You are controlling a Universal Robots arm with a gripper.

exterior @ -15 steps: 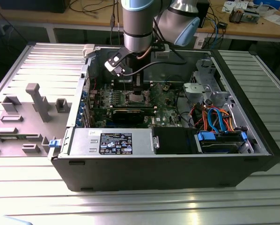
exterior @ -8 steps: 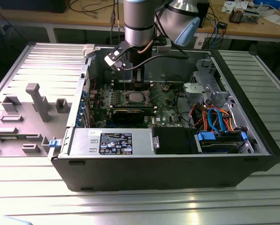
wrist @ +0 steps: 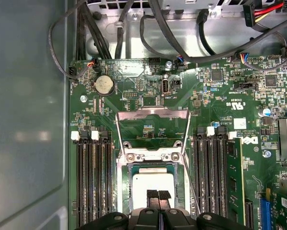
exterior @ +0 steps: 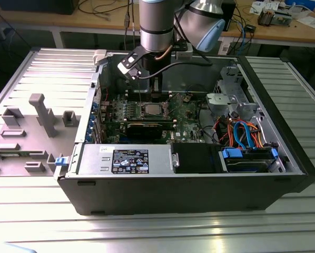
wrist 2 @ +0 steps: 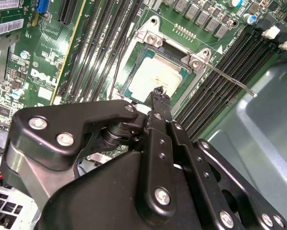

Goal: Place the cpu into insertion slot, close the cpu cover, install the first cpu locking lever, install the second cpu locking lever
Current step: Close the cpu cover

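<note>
Mid-frame in the exterior view, the gripper [exterior: 156, 97] is hovering straight above the cpu [exterior: 153, 109]. Its fingers [wrist: 152, 195] are pressing together, holding nothing.

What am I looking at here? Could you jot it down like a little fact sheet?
Setting: open computer case, motherboard exposed
cpu: lying in the insertion slot
cpu cover: flipped open, not over the cpu
locking lever: thin rod, jutting out from the slot's corner
tool: shut, tips right above the cpu
</note>
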